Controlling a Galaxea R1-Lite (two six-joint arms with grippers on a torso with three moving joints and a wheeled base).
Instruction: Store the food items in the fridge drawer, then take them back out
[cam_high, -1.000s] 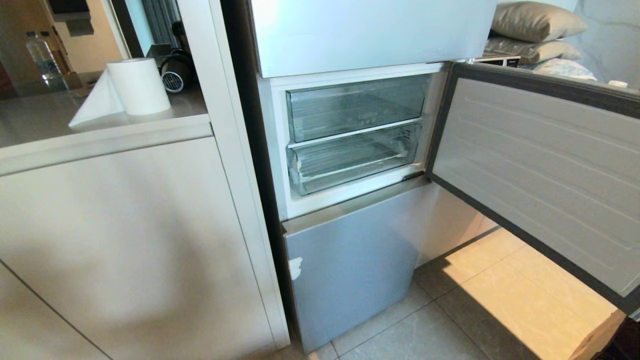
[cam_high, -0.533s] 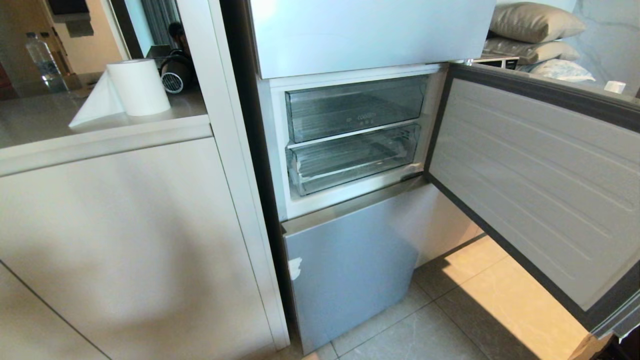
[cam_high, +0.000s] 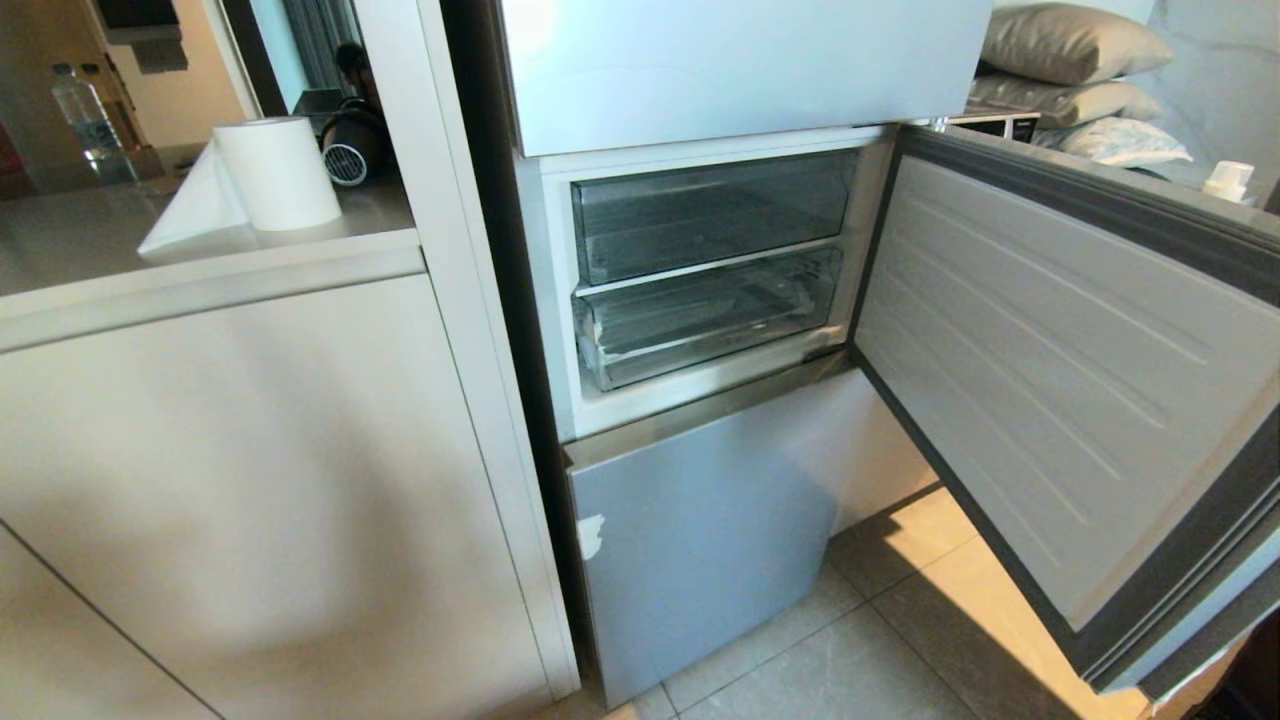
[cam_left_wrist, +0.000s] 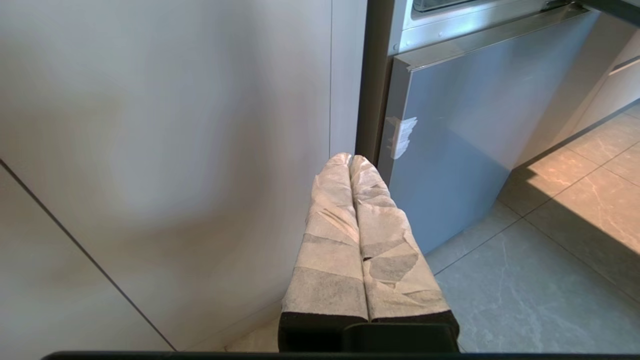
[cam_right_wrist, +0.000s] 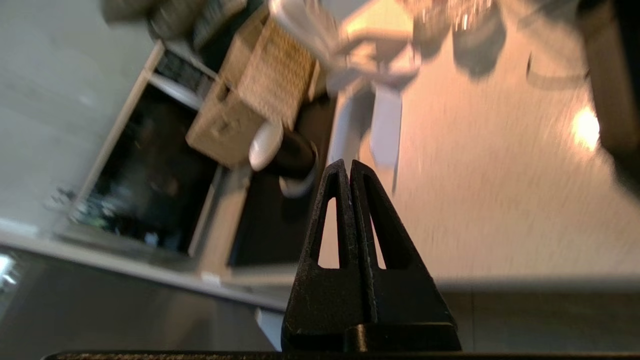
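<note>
on the left a paper towel roll (cam_high: 277, 170) stands on the counter (cam_high: 120, 240), its loose sheet trailing, with a water bottle (cam_high: 88, 118) behind it. the left gripper (cam_left_wrist: 350, 159) hangs low beside the white cabinet (cam_left_wrist: 165, 150) and the lower fridge door (cam_left_wrist: 450, 140), its cloth-wrapped fingers pressed together on nothing. in the open fridge compartment two clear drawers sit pushed in: an upper drawer (cam_high: 712, 215), and below it the fridge drawer (cam_high: 705, 315) with its ribbed floor; no red food shows in either, though reflections make the insides hard to read. to the right the open fridge door (cam_high: 1060, 380) runs out of frame at its upper corner. compared with a second ago, its outer edge has swung leftward, so it covers more of the floor tiles (cam_high: 900, 620). the right gripper (cam_right_wrist: 349, 162) is out of the head view; its black fingers are closed together, empty, before a blurred room with a black cup (cam_right_wrist: 292, 152) on a saucer.
</note>
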